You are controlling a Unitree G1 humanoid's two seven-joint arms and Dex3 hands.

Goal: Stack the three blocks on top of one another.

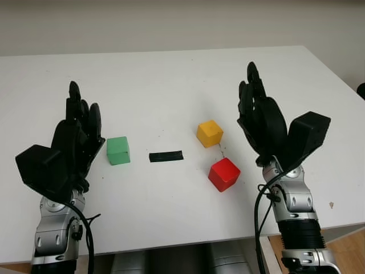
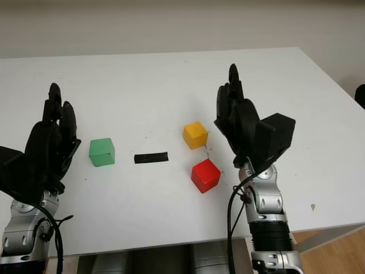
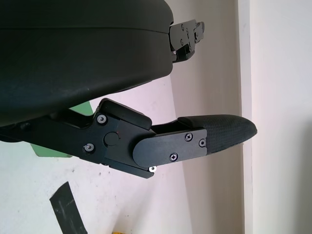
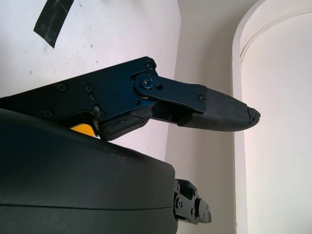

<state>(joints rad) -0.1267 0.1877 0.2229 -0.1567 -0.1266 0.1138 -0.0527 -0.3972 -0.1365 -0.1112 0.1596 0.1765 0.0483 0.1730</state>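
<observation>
Three blocks sit apart on the white table. The green block is at the left, the yellow block right of centre, and the red block just in front of the yellow one. My left hand is open, raised just left of the green block. My right hand is open, raised just right of the yellow and red blocks. A sliver of green block shows behind the left hand's shell, and a bit of yellow block under the right hand.
A short strip of black tape lies on the table between the green block and the red one. The table's front edge runs under my forearms, and its right edge slants away at the far right.
</observation>
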